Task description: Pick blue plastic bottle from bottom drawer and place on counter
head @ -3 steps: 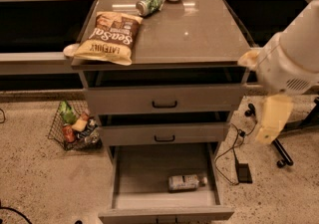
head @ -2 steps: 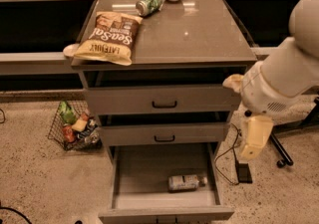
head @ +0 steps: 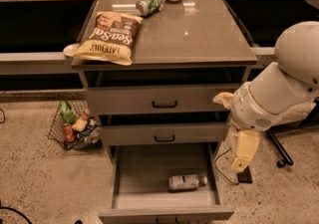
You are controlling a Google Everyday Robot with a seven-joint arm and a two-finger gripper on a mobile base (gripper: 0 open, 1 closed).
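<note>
- The drawer (head: 127, 188) is pulled open. The bottle (head: 185, 182) lies inside on its side, near the front right. Not yet picked.
- My gripper (head: 242, 161) hangs right of the drawer, above and apart from the bottle. The gripper is fully open.
- Left: the grasp, the lift, and placing it on the counter (head: 199, 34).
- The bottle's long axis runs left-right, cap to the right.

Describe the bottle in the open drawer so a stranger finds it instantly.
On the grey three-drawer cabinet, the wide bottom drawer is pulled open, the cream end effector hanging to its right. The small clear bluish plastic bottle lies sideways inside, alone, white-capped, unlike the green metal can on the counter.
</note>
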